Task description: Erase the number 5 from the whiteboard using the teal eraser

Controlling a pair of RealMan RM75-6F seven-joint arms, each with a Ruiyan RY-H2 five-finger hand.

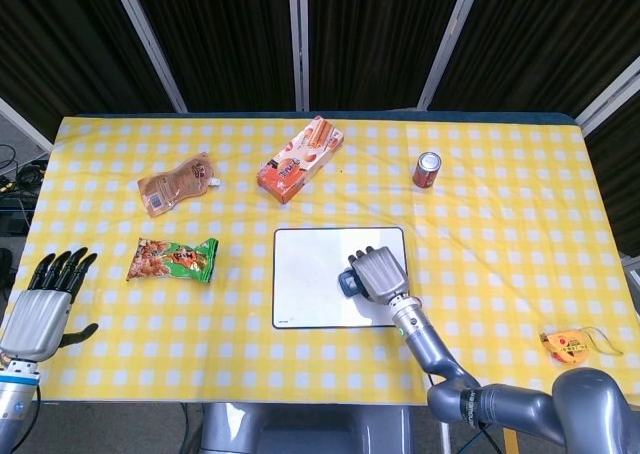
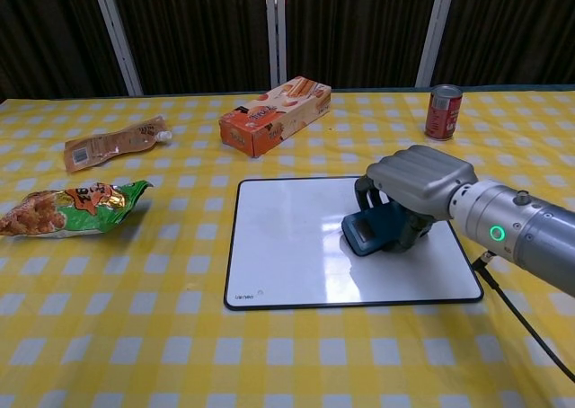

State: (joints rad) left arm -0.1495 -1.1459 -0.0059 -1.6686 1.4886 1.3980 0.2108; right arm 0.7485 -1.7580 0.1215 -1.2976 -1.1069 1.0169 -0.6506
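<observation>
Only head view shows the left hand (image 1: 38,309)

your right hand (image 2: 415,185) has a smooth matte grey metal back shell with darker fingers beneath, and it joins a silver cylindrical forearm that carries a small glowing green ring light and a thin black cable trailing from the wrist. your left hand (image 1: 38,309) has the same pale grey back plate with black fingers and a black thumb, on a silver wrist with a blue-trimmed collar.
</observation>
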